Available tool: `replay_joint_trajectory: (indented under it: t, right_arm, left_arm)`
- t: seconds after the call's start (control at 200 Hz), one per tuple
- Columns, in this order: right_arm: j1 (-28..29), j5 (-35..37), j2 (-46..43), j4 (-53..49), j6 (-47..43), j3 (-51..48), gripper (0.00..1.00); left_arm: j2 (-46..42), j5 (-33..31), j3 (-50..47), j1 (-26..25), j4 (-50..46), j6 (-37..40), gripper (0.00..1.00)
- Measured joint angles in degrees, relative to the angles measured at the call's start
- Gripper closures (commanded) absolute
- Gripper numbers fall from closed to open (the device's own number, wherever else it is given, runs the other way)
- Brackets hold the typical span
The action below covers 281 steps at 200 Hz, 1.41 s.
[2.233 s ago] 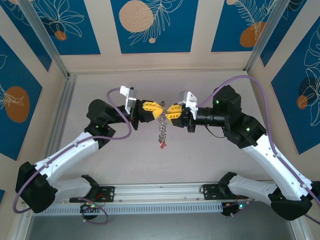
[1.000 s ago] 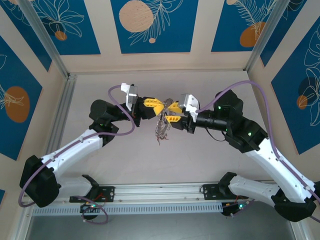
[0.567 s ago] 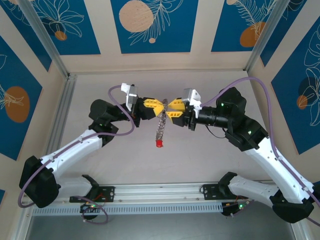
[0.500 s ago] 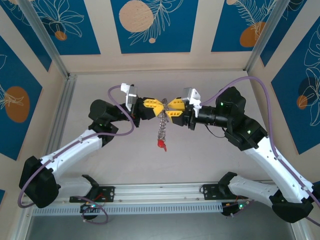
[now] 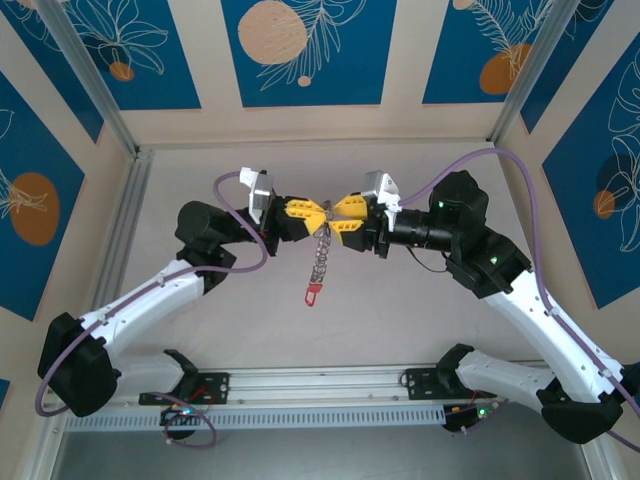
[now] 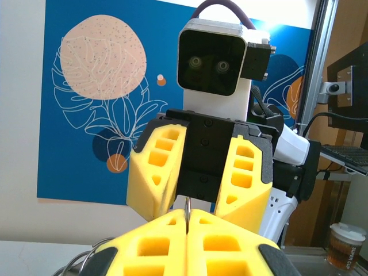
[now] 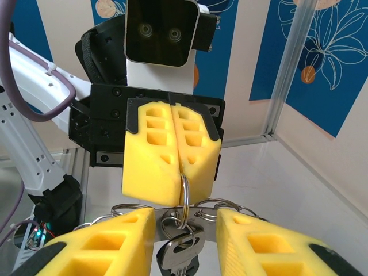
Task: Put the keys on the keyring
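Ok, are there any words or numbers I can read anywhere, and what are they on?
Only one text here can be quoted.
paper cup: dark print down its side, roughly "SUPER CUP".
blue wall panels: leaf and circle drawings, no words.
keys and keyring: no readable marks.
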Motion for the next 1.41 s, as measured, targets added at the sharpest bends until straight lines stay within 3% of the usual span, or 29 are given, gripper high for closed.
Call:
replay_joint_trajectory:
  t: [0.24, 0.345, 0.5, 1.155, 1.406]
  right_arm:
    - [-0.5, -1.9, 0.2, 1.3, 1.1, 0.0, 0.87]
    - [-0.6, -3.1, 0.9, 1.5, 1.3, 0.0, 0.87]
    - [-1.0, -4.7, 2.1, 1.5, 1.6, 0.0, 0.77]
    - [-1.3, -9.8, 1.7, 9.7, 4.1, -3.0, 0.83]
    - [-1.3, -11.1, 1.3, 13.2, 5.7, -3.9, 1.00]
  left_arm:
    - [0.0, 0.2, 0.0, 0.0, 0.6, -0.5, 1.00]
    - [0.0, 0.2, 0.0, 0.0, 0.9, -0.5, 1.00]
    - [0.0, 0.4, -0.1, 0.0, 1.1, -0.7, 1.00]
    - [1.6, 0.4, -0.2, 0.0, 10.6, -7.5, 1.00]
    - [1.6, 0.4, -0.2, 0.0, 12.1, -8.1, 1.00]
